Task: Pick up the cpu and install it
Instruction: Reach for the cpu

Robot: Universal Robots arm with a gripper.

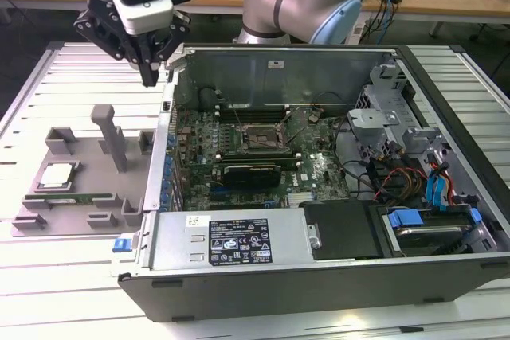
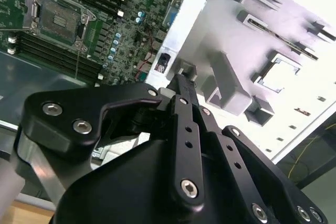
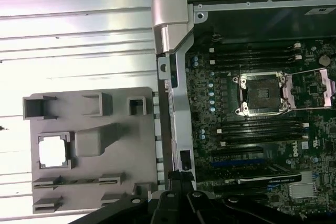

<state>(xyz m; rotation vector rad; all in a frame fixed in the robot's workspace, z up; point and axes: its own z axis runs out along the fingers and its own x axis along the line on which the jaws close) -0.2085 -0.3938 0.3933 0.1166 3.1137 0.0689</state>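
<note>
Desk [image 1: 64,276] side: your end effector [image 1: 149,80] hangs closed, empty, over the case wall [image 1: 163,157]; cpu [image 1: 56,174] sits in grey tray [image 1: 92,185].

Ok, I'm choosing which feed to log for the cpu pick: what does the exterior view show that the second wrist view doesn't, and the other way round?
Exterior view adds: the power supply, the blue-tabbed drives and the arm's elbow. Second wrist view adds: the bolted linkage behind the fingers, close up. Shared: the cpu lying in the grey tray, the empty socket, the tray's tall post, and the gripper, holding nothing, above the case's side wall.
</note>
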